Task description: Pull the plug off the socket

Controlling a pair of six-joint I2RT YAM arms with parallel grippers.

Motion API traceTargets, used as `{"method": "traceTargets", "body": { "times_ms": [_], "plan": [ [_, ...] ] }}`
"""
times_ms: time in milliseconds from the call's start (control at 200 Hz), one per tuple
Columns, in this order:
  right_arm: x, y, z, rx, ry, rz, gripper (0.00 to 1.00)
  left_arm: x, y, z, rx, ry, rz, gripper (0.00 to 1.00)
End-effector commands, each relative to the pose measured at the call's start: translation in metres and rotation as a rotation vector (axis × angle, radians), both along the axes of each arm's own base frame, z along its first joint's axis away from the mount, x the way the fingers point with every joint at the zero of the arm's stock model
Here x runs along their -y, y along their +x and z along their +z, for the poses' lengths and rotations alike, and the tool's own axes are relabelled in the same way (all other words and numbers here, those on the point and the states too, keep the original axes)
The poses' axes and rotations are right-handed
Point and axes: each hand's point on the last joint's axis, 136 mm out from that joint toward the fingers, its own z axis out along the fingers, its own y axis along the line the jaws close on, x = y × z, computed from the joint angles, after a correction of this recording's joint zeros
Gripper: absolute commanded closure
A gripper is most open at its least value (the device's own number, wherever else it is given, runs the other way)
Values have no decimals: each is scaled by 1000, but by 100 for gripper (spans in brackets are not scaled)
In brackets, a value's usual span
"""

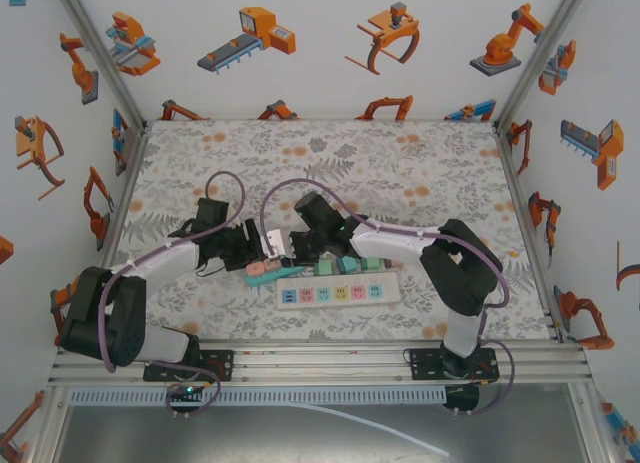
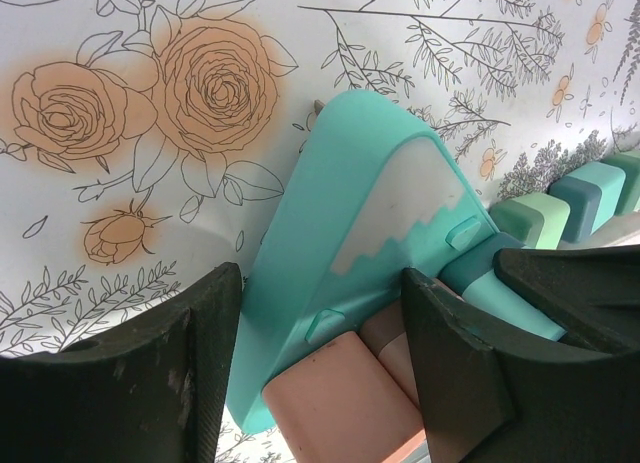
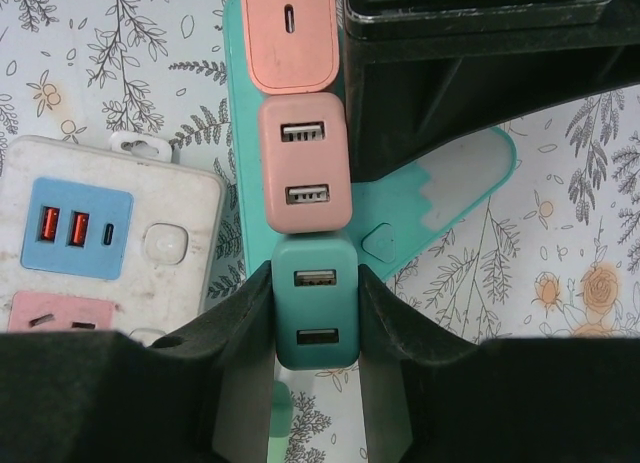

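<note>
The right gripper [image 3: 315, 283] squeezes the dark green plastic plug block [image 3: 316, 328]; the left gripper [image 2: 320, 283] sits around the light green plastic socket strip [image 2: 340, 163], and I cannot tell if it squeezes.

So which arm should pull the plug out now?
The right one, probably. The right gripper is shut on the dark green plug, ready to pull. The left gripper has its fingers either side of the teal socket strip, so it looks better placed to hold that down.

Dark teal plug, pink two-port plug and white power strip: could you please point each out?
dark teal plug [image 3: 317, 306], right wrist view, face between its ports
pink two-port plug [image 3: 305, 163], right wrist view, face between its ports
white power strip [image 3: 188, 205], right wrist view, bare white face
</note>
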Motion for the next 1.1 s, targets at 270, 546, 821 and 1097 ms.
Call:
{"method": "traceTargets", "body": {
  "times_ms": [270,546,821,1097],
  "plan": [
    [-18,-17,37,156,108,144,82,-42,-27,-51,-169,244,82,41],
    [-21,-19,51,59,179,88,83,-48,-25,-54,-181,283,99,43],
    [-19,-17,52,72,168,91,84,-50,-25,-53,-178,291,103,43],
    [-16,-23,55,10,145,94,86,-53,-25,-53,-179,302,114,43]
  ]
}}
